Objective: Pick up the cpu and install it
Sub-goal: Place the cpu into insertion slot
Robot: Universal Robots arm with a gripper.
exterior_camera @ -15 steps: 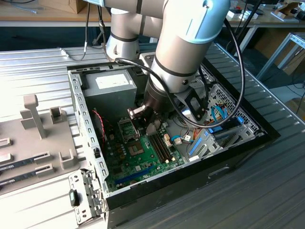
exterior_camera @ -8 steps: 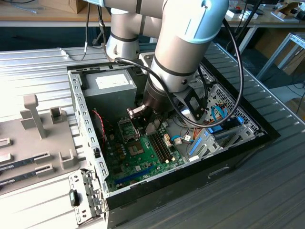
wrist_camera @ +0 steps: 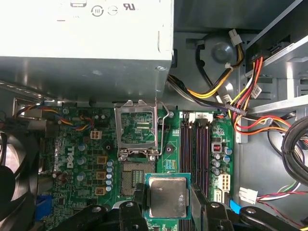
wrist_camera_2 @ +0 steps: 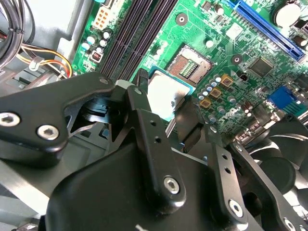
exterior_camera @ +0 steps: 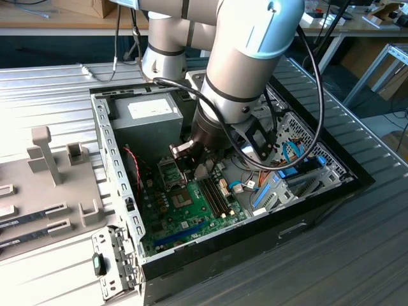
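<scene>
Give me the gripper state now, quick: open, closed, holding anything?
Gripper: closed, fingers clamping the cpu by its edges above the motherboard.

I've got printed marks on the power supply label (wrist_camera: 96, 14); white lettering on the motherboard (wrist_camera: 72, 144); nothing there I can read out for certain.

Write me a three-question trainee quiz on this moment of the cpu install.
1. True or false: the gripper is shut on the cpu.
2. The socket frame is: A) closed flat, B) hinged up and open, C) taken off the board.
3. Short answer: is the cpu seated in the socket?

Key: 1 true; 2 B; 3 no, the socket lies bare and the cpu is held clear of it.
</scene>
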